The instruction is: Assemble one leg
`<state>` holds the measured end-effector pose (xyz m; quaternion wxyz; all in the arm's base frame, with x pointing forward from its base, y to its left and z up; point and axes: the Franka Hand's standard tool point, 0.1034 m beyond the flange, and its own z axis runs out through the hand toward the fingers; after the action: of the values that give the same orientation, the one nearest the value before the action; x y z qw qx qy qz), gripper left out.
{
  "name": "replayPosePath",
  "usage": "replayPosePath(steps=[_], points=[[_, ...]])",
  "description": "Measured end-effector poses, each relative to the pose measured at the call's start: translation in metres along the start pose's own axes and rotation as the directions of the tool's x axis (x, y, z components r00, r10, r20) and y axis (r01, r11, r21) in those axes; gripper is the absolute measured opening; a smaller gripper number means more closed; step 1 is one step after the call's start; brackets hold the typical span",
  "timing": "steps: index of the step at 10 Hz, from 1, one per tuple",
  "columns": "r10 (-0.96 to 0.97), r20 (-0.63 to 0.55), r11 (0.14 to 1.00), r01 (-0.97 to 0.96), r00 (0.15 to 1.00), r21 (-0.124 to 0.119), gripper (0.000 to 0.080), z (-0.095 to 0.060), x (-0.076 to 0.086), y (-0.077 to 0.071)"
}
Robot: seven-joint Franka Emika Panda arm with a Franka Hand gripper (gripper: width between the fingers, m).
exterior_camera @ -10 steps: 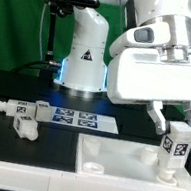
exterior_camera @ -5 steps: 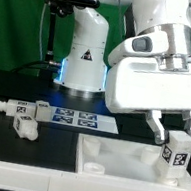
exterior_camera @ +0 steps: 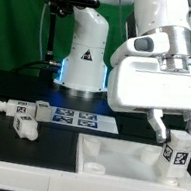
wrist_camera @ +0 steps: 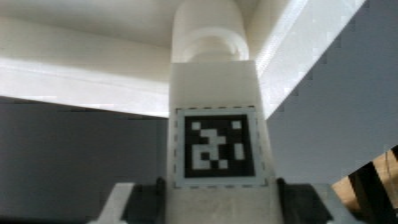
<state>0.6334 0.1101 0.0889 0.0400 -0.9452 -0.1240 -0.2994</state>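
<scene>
The black surface [exterior_camera: 33, 149] is carrying the wide white panel [exterior_camera: 124, 149] at the exterior view's right. Above the panel's right end, the fingers [exterior_camera: 159, 123] are closed on the leg [exterior_camera: 177, 159], holding it upright by its top.

I see my arm [exterior_camera: 163, 19] clad in glossy white shells, with a dark round cap [exterior_camera: 146, 41] on 1 joint. Right above the gripper [exterior_camera: 175, 136] sits a big boxy white housing [exterior_camera: 151, 85]. Its 2 fingers [exterior_camera: 155, 121] are pale grey-white. Far behind the gripper, the white base [exterior_camera: 94, 32] carries a black triangle sticker [exterior_camera: 87, 55] and a blue glow [exterior_camera: 61, 74].
</scene>
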Motion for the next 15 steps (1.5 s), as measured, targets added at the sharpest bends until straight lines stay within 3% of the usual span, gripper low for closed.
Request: replayPosePath(steps=[3,4,5,6,11,12,13,15], points=[[0.0,0.0,1.0,0.0,1.0,-0.001,0.0289,0.0,0.0,0.001],[0.0,0.0,1.0,0.0,1.0,-0.001,0.0499,0.0,0.0,0.001],[0.0,0.001,1.0,0.0,1.0,-0.001,0.0499,0.0,0.0,0.001],[0.0,0.001,1.0,0.0,1.0,0.0,0.0614,0.0,0.0,0.001],[0.001,0.002,1.0,-0.001,1.0,0.001,0.0649,0.0,0.0,0.001],[0.05,0.041,0.999,-0.05,0.998,0.02,0.0649,0.001,0.004,-0.004],[0.06,0.042,0.998,-0.061,0.997,0.025,0.0649,0.0,0.014,-0.003],[0.139,0.194,0.985,-0.155,0.971,0.071,0.0649,0.004,0.012,-0.011]])
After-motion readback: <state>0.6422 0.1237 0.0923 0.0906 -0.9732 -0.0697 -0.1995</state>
